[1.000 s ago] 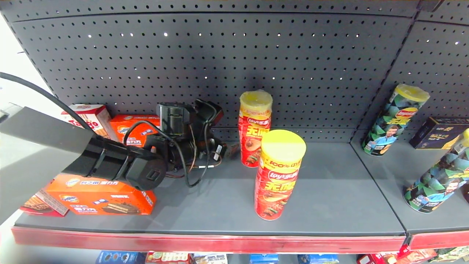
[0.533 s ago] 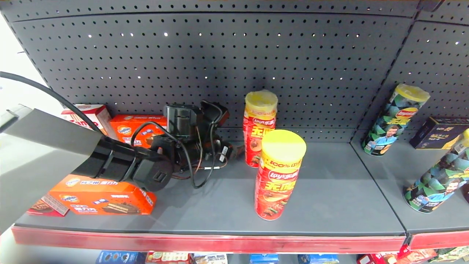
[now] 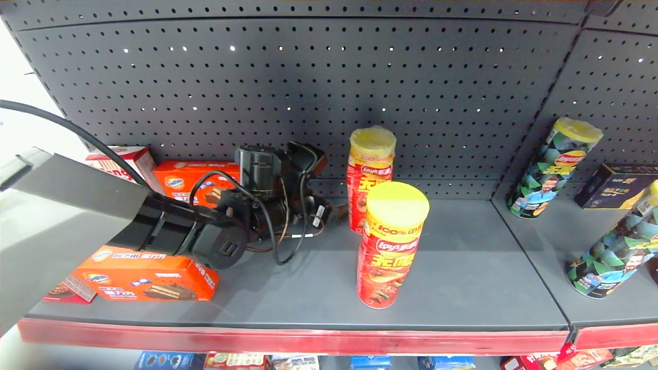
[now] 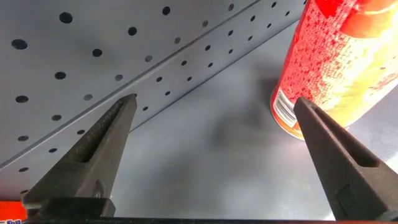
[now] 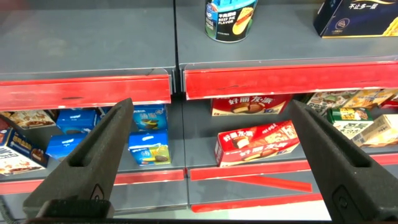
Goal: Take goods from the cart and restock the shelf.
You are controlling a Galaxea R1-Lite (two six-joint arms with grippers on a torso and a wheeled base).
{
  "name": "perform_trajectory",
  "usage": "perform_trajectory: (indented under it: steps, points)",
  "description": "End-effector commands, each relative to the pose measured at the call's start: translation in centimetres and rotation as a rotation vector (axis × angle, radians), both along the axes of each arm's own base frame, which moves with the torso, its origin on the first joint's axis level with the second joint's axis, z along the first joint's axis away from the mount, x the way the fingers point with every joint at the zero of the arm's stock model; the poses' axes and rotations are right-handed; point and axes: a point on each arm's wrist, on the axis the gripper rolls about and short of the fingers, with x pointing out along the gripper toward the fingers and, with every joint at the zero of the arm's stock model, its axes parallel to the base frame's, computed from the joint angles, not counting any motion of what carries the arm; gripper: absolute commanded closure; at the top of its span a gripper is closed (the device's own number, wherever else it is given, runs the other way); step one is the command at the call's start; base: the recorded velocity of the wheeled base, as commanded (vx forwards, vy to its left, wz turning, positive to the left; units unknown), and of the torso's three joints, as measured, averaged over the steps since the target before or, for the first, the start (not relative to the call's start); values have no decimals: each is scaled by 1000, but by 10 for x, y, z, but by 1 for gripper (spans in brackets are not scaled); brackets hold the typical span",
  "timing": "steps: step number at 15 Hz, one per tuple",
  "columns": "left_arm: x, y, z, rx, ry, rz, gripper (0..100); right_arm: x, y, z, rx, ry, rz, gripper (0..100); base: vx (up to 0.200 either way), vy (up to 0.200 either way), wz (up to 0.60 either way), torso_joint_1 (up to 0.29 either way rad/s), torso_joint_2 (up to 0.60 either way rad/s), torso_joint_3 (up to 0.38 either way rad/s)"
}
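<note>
left gripper [image 4: 214, 102] by the rear red can [image 3: 371, 177]
jaws apart, just left of that can; right gripper [image 5: 211, 102] jaws apart too.

My head is overlooking the shelf [image 3: 462, 267], my left wrist is viewing its rear red can [image 3: 371, 177] up close, my right is facing lower shelves [image 5: 81, 43].

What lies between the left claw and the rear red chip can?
Nothing: the left wrist view shows the rear red chip can right beside one finger, outside the open left claw, with bare shelf between the fingers.
</note>
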Motion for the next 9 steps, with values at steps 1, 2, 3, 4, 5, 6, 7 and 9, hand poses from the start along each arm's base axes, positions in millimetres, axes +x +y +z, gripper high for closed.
perform_trajectory:
  steps: [1,2,3,4,5,6,7,9]
  points:
    - [-1,4,4,-3,-11,17,0,0,0,0,0,0,0,0,0,0,0,0,0,0]
    - [-4,7,12,-9,-29,24,0,0,0,0,0,1,0,0,0,0,0,0,0,0]
    - [-11,14,28,-24,-61,40,0,0,0,0,0,0,0,0,0,0,0,0,0,0]
    - [-19,20,38,-31,-80,48,0,0,0,0,0,1,0,0,0,0,0,0,0,0]
    - [-30,26,52,-49,-101,54,0,0,0,0,0,0,0,0,0,0,0,0,0,0]
    - [-44,33,64,-69,-120,72,0,0,0,0,0,1,0,0,0,0,0,0,0,0]
    - [-58,40,71,-78,-130,87,0,0,0,0,0,0,0,0,0,0,0,0,0,0]
    - [-93,58,84,-110,-154,92,0,0,0,0,0,1,0,0,0,0,0,0,0,0]
